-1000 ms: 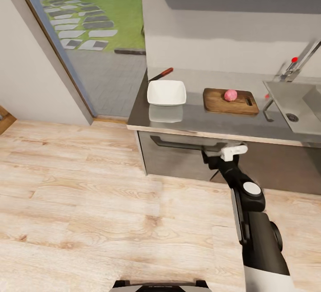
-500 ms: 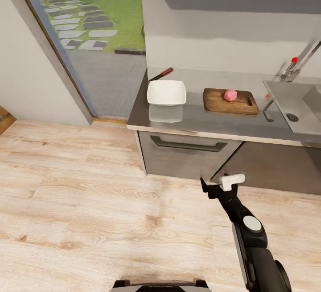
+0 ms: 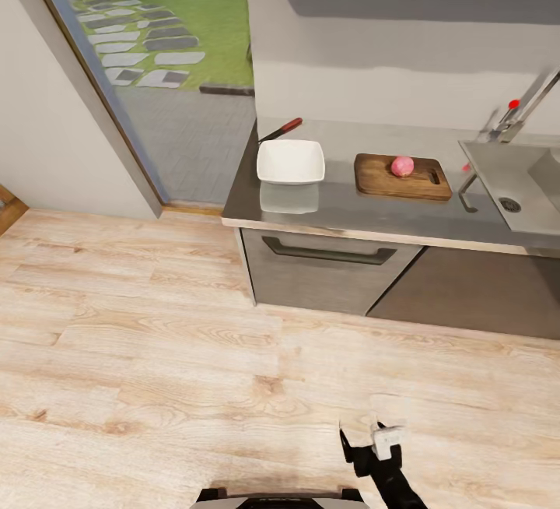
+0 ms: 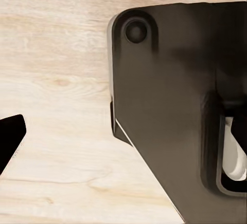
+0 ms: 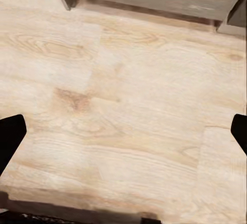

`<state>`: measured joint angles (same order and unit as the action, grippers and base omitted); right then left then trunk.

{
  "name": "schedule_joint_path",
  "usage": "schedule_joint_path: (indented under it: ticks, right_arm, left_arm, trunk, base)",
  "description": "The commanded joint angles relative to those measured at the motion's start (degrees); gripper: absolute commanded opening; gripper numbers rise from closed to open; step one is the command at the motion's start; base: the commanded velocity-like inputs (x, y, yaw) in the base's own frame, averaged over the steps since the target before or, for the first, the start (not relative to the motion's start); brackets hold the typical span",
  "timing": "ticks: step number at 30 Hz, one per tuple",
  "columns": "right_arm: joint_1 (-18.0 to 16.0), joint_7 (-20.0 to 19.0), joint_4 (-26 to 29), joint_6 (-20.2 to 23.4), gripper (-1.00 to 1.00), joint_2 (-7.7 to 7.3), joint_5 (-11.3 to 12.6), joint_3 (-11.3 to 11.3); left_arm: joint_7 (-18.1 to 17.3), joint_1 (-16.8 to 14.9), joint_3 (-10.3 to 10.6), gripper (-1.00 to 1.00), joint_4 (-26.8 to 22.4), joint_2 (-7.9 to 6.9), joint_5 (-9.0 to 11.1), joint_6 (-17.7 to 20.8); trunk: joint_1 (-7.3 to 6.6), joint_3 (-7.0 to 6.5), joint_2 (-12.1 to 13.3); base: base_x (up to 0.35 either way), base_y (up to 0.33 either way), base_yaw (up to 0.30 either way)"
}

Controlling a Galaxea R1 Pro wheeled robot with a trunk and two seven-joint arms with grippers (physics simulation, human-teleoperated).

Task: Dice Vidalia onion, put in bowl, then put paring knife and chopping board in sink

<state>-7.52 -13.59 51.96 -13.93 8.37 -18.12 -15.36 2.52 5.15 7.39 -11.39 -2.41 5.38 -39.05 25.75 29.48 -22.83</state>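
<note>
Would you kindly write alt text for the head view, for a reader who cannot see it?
A pink Vidalia onion sits on a wooden chopping board on a grey countertop, between a white bowl and the sink. A red-handled paring knife lies behind the bowl; the right gripper hangs low over wood flooring.

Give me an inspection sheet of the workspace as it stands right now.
Surface: grey countertop, glossy, over dark cabinet fronts.
Job's things: Vidalia onion whole, sitting on the chopping board; bowl empty, beside the board; paring knife on the counter behind the bowl; sink with nothing visible in the part shown.
Clutter: nothing seen.
Grippers: right gripper low over the wood floor, fingers spread, empty; left gripper one fingertip seen, state unclear.
Cables: nothing seen.
Surroundings: glass door to a garden beside the counter.
</note>
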Motion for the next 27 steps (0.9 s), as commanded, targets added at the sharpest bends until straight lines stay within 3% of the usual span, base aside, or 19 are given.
schedule_joint_path:
  ticks: [1,5,8,15,27]
  right_arm:
    - [0.0,-0.3,-1.2,-0.4,1.0,0.06,-0.3,-0.8]
    - [0.0,0.4,-7.4,-4.2,1.0,-0.11,0.9,-7.3]
    - [0.0,0.5,-11.1,-6.9,1.0,-0.18,1.1,-10.2]
    - [0.0,0.6,-16.9,-11.3,1.0,-0.91,1.1,-11.7]
    - [0.0,0.7,-17.5,-11.7,1.0,-0.98,1.1,-11.7]
  left_arm:
    - [0.2,0.0,0.5,1.0,-0.1,-0.13,0.5,-0.1]
    - [0.2,0.0,0.5,1.0,-0.1,-0.43,0.6,-0.2]
    - [0.2,0.0,0.5,1.0,0.0,-0.47,0.7,-0.2]
    - [0.2,0.0,0.5,1.0,0.1,-0.4,0.6,-0.2]
    - [0.2,0.0,0.5,1.0,0.0,-0.48,0.6,-0.2]
  trunk:
    - [0.03,0.06,-0.1]
    - [0.03,-0.02,-0.1]
    - [0.03,-0.23,-0.1]
    - [0.03,-0.83,-0.1]
    - [0.03,-1.91,-0.1]
  base:
    - [0.0,0.0,0.0]
    - [0.0,0.0,0.0]
    - [0.0,0.0,0.0]
    - [0.0,0.0,0.0]
    - [0.0,0.0,0.0]
